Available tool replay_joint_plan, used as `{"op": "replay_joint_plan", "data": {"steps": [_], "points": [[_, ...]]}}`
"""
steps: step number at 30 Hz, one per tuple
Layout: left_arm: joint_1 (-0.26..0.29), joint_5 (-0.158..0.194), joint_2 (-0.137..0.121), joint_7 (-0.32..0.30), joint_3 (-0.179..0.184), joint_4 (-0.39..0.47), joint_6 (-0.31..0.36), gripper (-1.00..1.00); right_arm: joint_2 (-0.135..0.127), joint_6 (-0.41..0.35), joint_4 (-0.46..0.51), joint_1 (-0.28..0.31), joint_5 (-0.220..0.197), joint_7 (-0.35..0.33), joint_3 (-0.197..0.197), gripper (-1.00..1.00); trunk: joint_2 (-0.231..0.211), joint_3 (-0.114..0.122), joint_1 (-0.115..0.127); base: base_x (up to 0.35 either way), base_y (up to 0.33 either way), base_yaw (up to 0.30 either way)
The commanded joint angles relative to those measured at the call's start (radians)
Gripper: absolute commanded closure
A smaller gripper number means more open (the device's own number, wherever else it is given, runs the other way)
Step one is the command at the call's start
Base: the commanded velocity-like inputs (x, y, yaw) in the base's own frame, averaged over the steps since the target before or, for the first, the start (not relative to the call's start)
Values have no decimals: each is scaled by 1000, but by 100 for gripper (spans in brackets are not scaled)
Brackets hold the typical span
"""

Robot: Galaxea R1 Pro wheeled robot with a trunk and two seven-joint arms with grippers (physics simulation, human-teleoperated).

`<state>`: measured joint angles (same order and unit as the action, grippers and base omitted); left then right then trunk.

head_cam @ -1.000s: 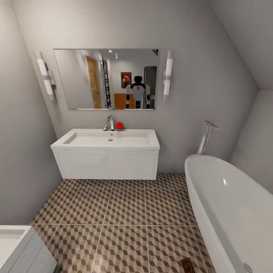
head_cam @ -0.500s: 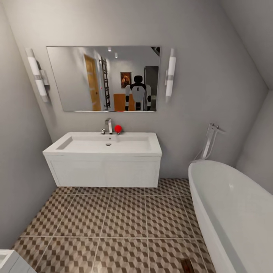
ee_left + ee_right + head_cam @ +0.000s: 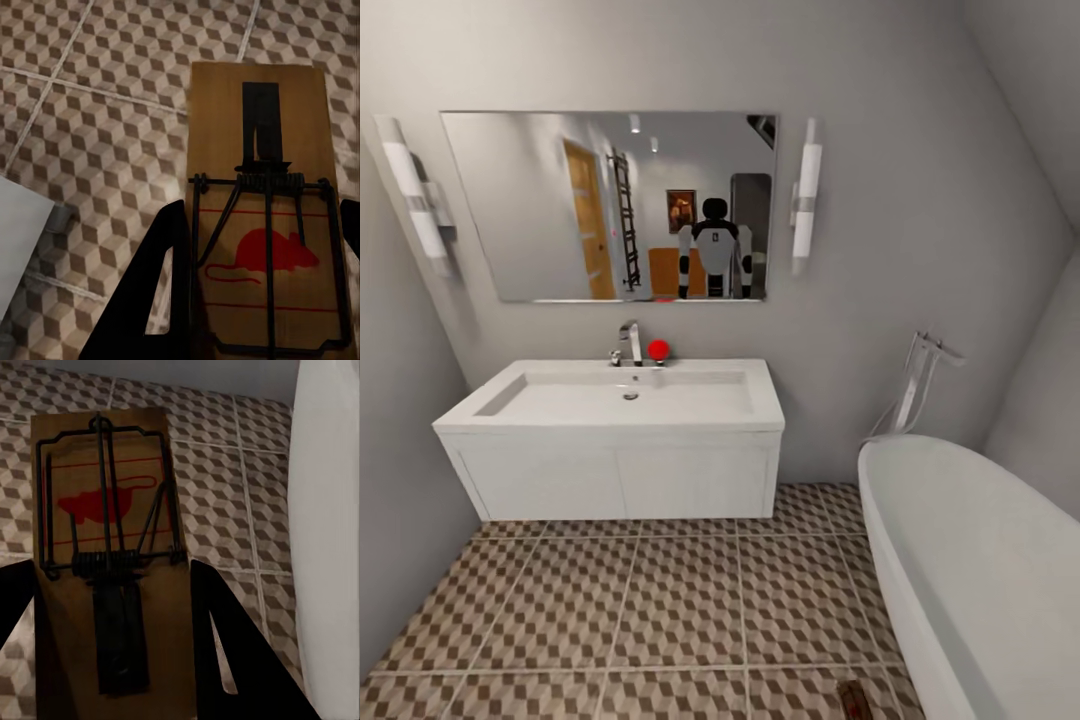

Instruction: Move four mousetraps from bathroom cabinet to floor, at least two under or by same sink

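Holding small flat wooden mousetraps with red mouse marks | left gripper (image 3: pixel 259 247) pinches one mousetrap (image 3: pixel 259 187) | right gripper (image 3: pixel 105 607) pinches another (image 3: pixel 105 547) | brown cube-pattern tiled bathroom floor (image 3: pixel 97 112) below both

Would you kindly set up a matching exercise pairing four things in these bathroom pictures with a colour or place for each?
Things:
1. ball
2. bathtub
3. mirror
4. mousetrap

Descriptions:
a. white, along the right side of the head view
b. between the left gripper's fingers, above the tiled floor
c. red, beside the tap
d. on the wall above the sink

Pairs: 1-c, 2-a, 3-d, 4-b
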<state>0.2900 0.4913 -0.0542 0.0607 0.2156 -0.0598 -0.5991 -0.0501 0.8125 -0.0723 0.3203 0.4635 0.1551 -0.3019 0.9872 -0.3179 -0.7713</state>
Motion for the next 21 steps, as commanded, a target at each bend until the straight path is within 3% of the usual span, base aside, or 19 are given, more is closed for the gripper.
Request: {"op": "replay_joint_plan", "data": {"steps": [1, 11, 21], "points": [[1, -2, 0, 8, 8, -3, -4, 100, -1, 5, -4, 2, 7, 5, -3, 100, 1, -1, -1, 322, 0, -44], [1, -2, -1, 8, 8, -3, -4, 100, -1, 5, -4, 2, 7, 7, -3, 100, 1, -1, -1, 323, 33, -9], [1, -2, -2, 8, 7, -3, -4, 100, -1, 5, -4, 2, 7, 7, -3, 100, 1, -1, -1, 315, 150, 0]]}}
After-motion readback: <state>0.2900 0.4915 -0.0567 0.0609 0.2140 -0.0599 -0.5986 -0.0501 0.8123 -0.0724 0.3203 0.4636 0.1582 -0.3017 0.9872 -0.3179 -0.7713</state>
